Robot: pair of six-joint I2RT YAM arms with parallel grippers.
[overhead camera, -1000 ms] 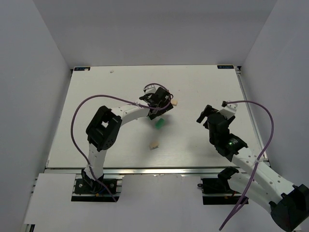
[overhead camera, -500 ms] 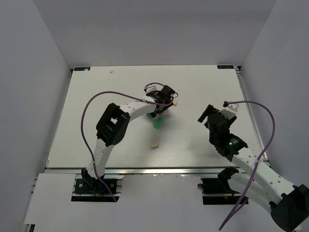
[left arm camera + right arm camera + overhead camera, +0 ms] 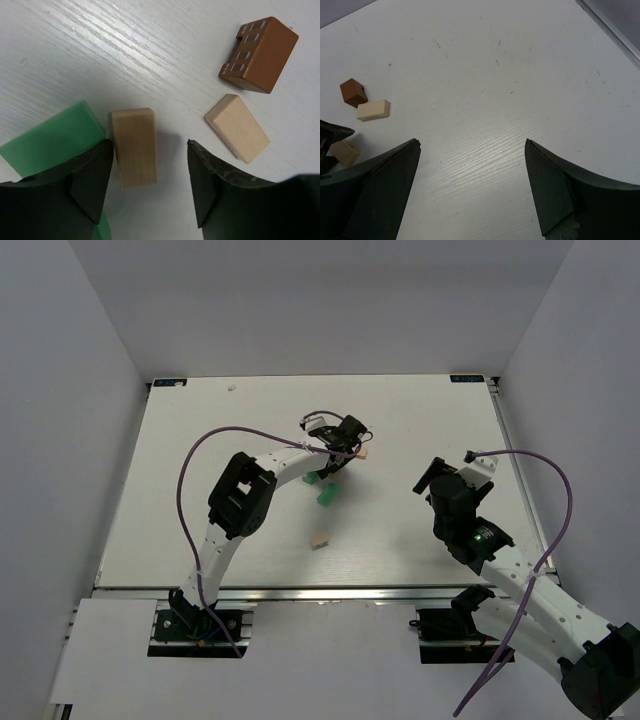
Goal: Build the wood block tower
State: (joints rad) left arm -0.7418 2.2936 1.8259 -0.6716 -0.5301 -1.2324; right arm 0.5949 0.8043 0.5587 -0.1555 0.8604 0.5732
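No tower stands yet. The wood blocks lie scattered flat on the white table, most of them clustered at the upper centre of the top view. A second green block lies just below the cluster, and a stray tan block lies lower still, toward the middle. The pieces look small, light and rigid, with smooth faces. I judge they will neither crush nor bend, but could skid or twist if pinched off-centre, so the best hold is across the two long flat sides, near the middle. In the left wrist view the left gripper straddles a tan oblong in just that way. Its jaws stand part-way apart: the finger at lower left touches or all but touches the oblong's long side, while the finger at lower right is clearly apart from it, so nothing is gripped. A green block lies just beside the oblong on the left, partly hidden by that finger. Another tan block and the brown block lie to the upper right. The right gripper hangs wide open above the table at the right of the top view, holding nothing.
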